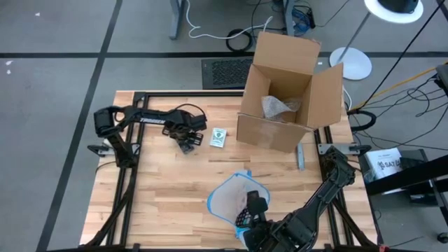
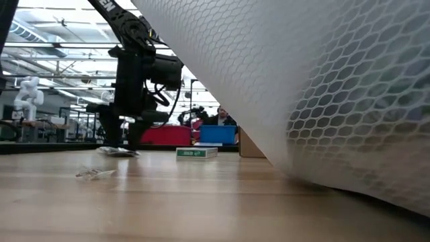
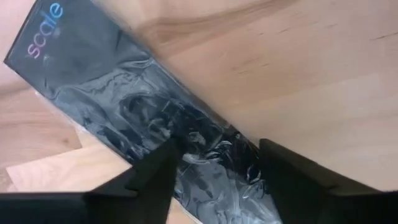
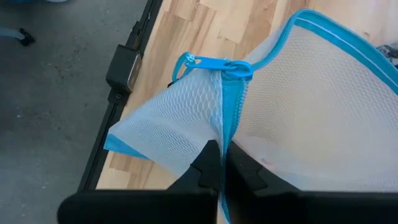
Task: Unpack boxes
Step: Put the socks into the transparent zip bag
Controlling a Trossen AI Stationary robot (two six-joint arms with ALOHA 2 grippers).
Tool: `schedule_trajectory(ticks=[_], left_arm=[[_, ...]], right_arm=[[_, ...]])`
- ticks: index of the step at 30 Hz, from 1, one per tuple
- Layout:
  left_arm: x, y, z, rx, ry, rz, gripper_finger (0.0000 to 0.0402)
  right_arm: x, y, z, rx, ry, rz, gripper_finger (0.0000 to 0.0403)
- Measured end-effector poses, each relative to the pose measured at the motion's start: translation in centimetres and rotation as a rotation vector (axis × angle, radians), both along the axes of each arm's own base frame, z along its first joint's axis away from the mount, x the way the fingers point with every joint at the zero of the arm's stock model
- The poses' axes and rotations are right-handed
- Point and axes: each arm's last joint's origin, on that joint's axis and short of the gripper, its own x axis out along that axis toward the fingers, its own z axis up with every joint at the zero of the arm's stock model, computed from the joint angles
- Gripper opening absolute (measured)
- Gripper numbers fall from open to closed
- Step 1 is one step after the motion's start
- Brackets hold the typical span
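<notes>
The open brown cardboard box (image 1: pixel 290 98) stands on its base at the table's far right, with crumpled clear wrap (image 1: pixel 278 107) inside. My left gripper (image 3: pixel 219 149) points down at the table's left middle. It is open, with a finger on each side of a long dark packet in glossy film (image 3: pixel 124 93) marked "scale", which lies flat on the wood. My right gripper (image 4: pixel 222 149), near the table's front edge, is shut on a white mesh pouch with a blue edge (image 1: pixel 227 197). My left gripper straddles the dark packet across its length, from above; I cannot tell whether the fingers (image 3: pixel 155 177) touch it. My right gripper pinches the pouch's blue zipper edge (image 4: pixel 227 124), just below the zipper pull, between its two fingers. It comes slanting down from the near right. The pouch is partly raised, and its lower part (image 2: pixel 349 181) rests on the table.
A small green-and-white carton (image 1: pixel 218 137) lies flat between my left gripper and the box. A grey-blue strip (image 1: pixel 300 157) lies in front of the box. A scrap of clear film (image 2: pixel 94 173) lies on the wood. A black grille unit (image 1: pixel 224 72) sits beyond the far edge.
</notes>
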Motion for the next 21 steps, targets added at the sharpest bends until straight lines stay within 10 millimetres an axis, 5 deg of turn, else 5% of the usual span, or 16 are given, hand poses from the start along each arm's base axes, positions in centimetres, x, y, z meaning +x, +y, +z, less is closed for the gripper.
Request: schedule_trajectory(ticks=[7, 15, 21], left_arm=[[0.5, -1.1, 0.0, 0.016, 0.005, -0.121, 0.0022], [1.5, -3.1, 2.2, 0.028, -0.079, -0.273, 0.0002], [2.0, -6.6, 7.1, 0.052, -0.246, -0.410, 0.0001]], right_arm=[[0.0, 0.0, 0.0, 0.000, 0.000, -0.001, 0.0000], [-0.2, -0.1, -0.1, -0.004, 0.016, -0.026, 0.0000], [-0.6, -0.1, -0.2, -0.006, 0.036, -0.061, 0.0000]])
